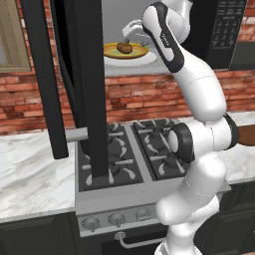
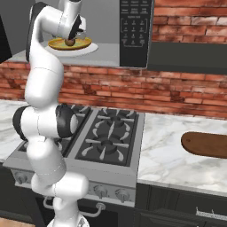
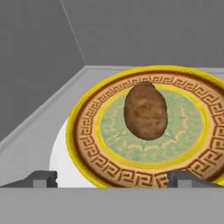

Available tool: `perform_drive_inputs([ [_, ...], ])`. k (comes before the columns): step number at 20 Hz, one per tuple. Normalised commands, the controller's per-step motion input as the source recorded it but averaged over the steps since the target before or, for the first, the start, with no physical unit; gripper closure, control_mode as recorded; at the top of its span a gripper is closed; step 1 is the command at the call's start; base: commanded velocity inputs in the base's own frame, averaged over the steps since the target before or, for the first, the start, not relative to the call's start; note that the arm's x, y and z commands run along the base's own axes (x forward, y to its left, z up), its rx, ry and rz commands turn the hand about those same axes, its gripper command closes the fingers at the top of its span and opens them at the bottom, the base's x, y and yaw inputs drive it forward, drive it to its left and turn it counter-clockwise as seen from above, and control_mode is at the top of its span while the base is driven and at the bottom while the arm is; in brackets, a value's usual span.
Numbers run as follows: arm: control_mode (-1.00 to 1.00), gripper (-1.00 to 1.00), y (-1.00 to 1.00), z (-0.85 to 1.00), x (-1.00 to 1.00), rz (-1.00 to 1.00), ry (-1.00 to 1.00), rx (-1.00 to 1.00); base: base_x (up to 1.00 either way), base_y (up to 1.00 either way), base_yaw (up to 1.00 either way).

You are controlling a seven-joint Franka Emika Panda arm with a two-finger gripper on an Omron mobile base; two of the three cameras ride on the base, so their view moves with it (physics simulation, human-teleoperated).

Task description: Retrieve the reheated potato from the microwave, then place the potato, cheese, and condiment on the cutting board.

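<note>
A: Starting nearest the hand camera, how does the gripper (image 3: 113, 178) stand?

B: Its two dark fingertips (image 3: 43, 178) sit far apart at the bottom of the hand view, spread wide with nothing between them. They sit just short of the near rim of the plate (image 3: 83, 131), one toward each side of it. That spread looks chosen so the jaws can pass on either side of the potato.

A: And the potato itself?

B: The potato (image 3: 145, 110) lies on the middle of the plate, a brown lump on the green centre, apart from the fingertips and untouched. The plate is yellow-rimmed with a brown key pattern, and it rests on a white turntable inside the microwave (image 2: 135, 33).

A: Why is the arm so high?

B: The microwave hangs above the stove (image 1: 132, 149), its door (image 1: 74, 79) swung open to the left, so the arm reaches up and in. In the right base view the gripper (image 2: 72, 33) hovers just over the plate.

A: Beyond that?

B: Behind the plate are only the grey interior walls. The cutting board (image 2: 206, 144) lies on the marble counter, well to the right of the microwave and lower down. Judging by this, the grasp has not yet been made.
</note>
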Motion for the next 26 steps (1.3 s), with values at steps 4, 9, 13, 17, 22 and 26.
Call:
perform_drive_inputs([
  [4, -1.0, -1.0, 0.06, -0.11, 0.36, 0.11, 0.0, -0.07, 0.0, 0.0, 0.0],
  [9, -1.0, -1.0, 0.0, -0.05, 0.41, 0.09, -0.02, -0.03, 0.0, 0.0, 0.0],
  [13, -1.0, -1.0, 0.01, -0.04, 0.33, 0.08, -0.05, -0.09, 0.0, 0.0, 0.0],
  [17, -1.0, -1.0, 0.05, 0.0, 0.35, 0.01, -0.01, -0.1, 0.0, 0.0, 0.0],
  [22, -1.0, -1.0, 0.04, 0.0, 0.31, 0.0, 0.0, -0.06, 0.0, 0.0, 0.0],
  [26, -1.0, -1.0, 0.06, 0.0, 0.24, 0.0, 0.0, -0.02, 0.0, 0.0, 0.0],
])
